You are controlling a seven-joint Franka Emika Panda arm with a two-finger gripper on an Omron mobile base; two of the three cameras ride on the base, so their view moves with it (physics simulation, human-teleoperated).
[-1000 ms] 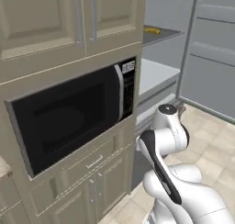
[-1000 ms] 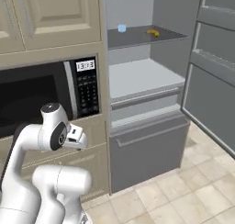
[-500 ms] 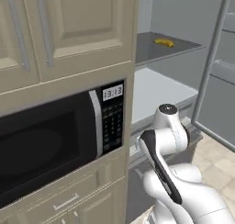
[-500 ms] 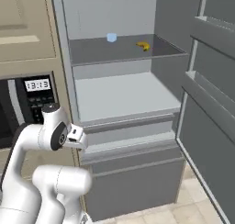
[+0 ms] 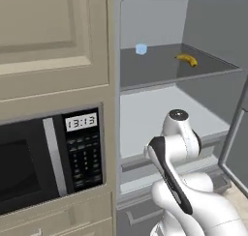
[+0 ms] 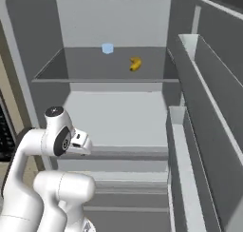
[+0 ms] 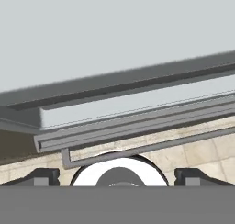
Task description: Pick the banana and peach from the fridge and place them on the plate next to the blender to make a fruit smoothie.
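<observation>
Nothing is picked yet: the banana (image 6: 135, 63) lies on the upper shelf (image 6: 71, 69) of the open fridge (image 5: 150, 114). Your gripper (image 7: 117, 175) is spread wide and empty; the banana remains to fetch.

The base has driven sideways along the kitchen wall, so both base views have swung. The microwave (image 5: 46, 162), central in the left base view a second ago, now sits at eight o'clock there and is a thin dark strip at the nine o'clock edge of the right base view. The open fridge (image 6: 118, 112) has slid to the centre of the right base view. The banana (image 6: 135, 63) and pale blue cup (image 6: 107, 48) on its shelf appear larger, near twelve o'clock.
</observation>
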